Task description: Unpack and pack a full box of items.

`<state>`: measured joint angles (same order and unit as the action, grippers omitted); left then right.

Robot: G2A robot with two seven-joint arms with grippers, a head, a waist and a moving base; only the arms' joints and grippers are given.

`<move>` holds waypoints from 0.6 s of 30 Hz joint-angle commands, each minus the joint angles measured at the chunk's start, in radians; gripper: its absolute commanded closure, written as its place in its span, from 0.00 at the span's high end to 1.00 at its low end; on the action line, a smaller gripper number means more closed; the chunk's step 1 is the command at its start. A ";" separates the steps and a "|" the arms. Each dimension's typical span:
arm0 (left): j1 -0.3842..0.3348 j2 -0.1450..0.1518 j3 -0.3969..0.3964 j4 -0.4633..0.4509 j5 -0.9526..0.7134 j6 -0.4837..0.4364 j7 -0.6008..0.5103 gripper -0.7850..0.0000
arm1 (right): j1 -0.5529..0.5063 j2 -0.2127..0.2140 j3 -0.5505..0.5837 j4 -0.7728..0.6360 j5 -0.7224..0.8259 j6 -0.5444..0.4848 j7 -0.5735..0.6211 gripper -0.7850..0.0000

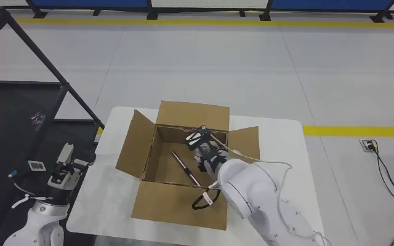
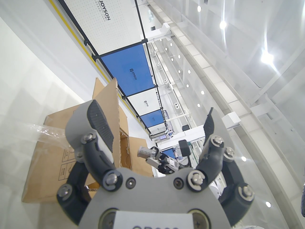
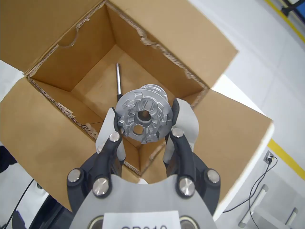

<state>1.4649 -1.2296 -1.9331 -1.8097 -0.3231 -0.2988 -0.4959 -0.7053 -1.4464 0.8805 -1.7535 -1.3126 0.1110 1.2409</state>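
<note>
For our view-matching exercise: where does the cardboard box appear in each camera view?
Top view: cardboard box, open, near picture centre.
Left wrist view: the box, beyond the left gripper.
Right wrist view: the box, open beneath the right gripper.
Shared landmark: the yellow floor line.

Bright, even overhead light, ceiling lamps (image 2: pixel 266 57) flaring with streaks, soft shade inside the box (image 3: pixel 71 67), edges bowed.
</note>
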 commanded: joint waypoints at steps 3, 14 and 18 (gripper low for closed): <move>0.000 0.000 0.000 0.000 0.000 0.000 0.000 1.00 | 0.128 -0.057 -0.122 0.279 0.077 0.076 -0.049 0.00; 0.000 0.000 0.000 0.000 0.000 0.000 0.000 1.00 | 0.332 -0.208 -0.256 0.858 0.309 0.141 -0.175 0.00; 0.000 0.000 0.000 0.000 0.000 0.000 0.000 1.00 | 0.368 -0.244 -0.266 0.967 0.363 0.120 -0.205 0.33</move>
<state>1.4648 -1.2296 -1.9331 -1.8097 -0.3231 -0.2988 -0.4959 -0.3431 -1.6847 0.6150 -0.8103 -0.9601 0.2361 1.0409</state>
